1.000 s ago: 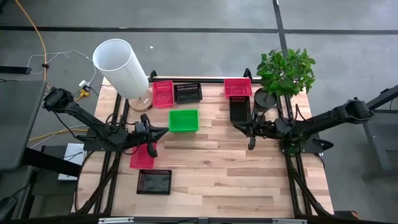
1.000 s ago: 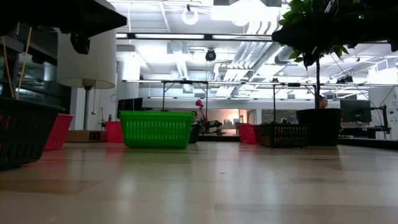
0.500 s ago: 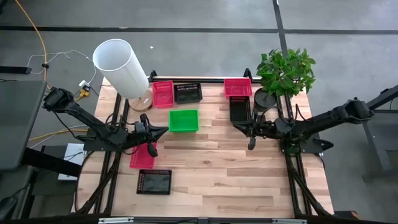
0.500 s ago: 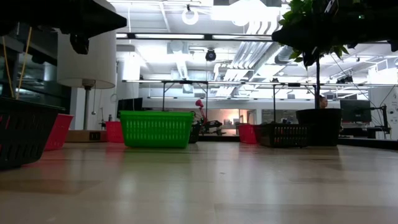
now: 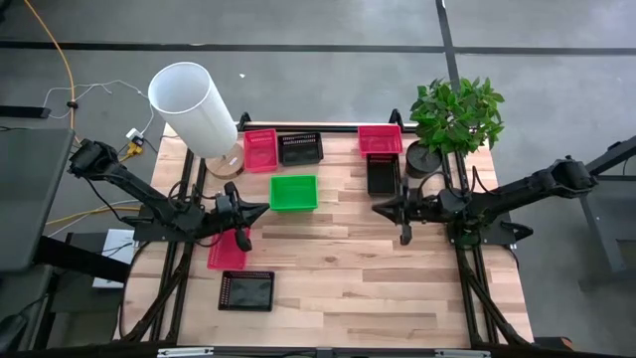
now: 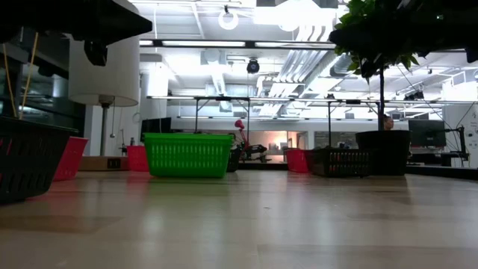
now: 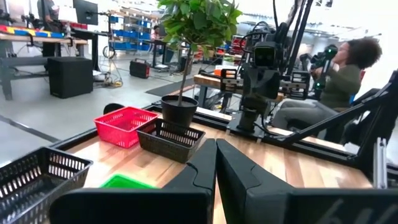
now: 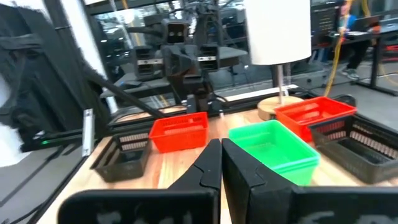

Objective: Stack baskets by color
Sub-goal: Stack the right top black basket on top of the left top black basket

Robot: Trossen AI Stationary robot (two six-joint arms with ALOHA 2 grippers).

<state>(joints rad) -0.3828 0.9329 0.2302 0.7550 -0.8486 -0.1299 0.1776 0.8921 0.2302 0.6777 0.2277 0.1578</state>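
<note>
Both arms hover level above the wooden table, holding nothing. My left gripper (image 5: 262,210) is shut, its tips just near-left of the green basket (image 5: 294,192) and above a pink basket (image 5: 225,253). My right gripper (image 5: 378,207) is shut too, just near of a black basket (image 5: 382,174). Another pink basket (image 5: 260,149) and a black basket (image 5: 300,148) sit side by side at the far edge. A third pink basket (image 5: 380,139) is far right. A black basket (image 5: 246,290) lies near left. All rest on their bases.
A tall white cylinder (image 5: 193,107) on a round base stands at the far left corner. A potted plant (image 5: 455,117) stands at the far right, beside the black basket. Bare wood (image 5: 348,278) fills the near middle and right. A person (image 7: 341,81) sits beyond the table.
My right gripper has swung a little at the wrist, its tips going from over the black basket's near end toward the table's near edge, so more of that basket shows. It stays shut. No basket has moved.
</note>
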